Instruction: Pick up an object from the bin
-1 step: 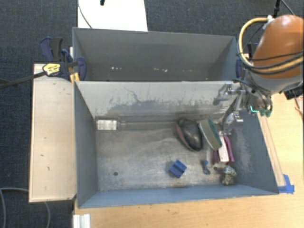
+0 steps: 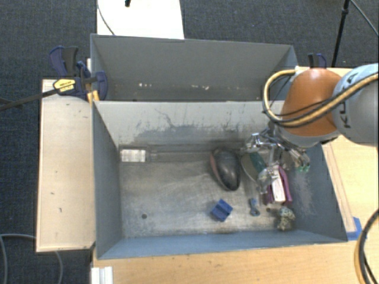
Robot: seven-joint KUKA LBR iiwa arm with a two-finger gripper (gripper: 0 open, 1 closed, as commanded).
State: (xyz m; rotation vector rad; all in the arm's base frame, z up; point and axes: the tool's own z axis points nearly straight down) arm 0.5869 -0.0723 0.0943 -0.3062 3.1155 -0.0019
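Observation:
My gripper [image 2: 267,169] hangs low over the right part of the bin, beneath the arm's orange cover. Directly under and beside it lies a purple and white flat thing [image 2: 279,189], partly hidden by the gripper. A teal thing [image 2: 254,162] shows just to the gripper's left, also half covered. Further left rests a dark grey oval thing [image 2: 227,169], like a computer mouse. A small grey-blue piece [image 2: 254,206] lies on the floor just below the gripper.
A small blue block [image 2: 221,210] sits near the front middle. An olive lumpy thing [image 2: 285,219] is at the front right corner. A clear tube [image 2: 134,155] lies by the back wall at left. The bin's right wall is close to the gripper.

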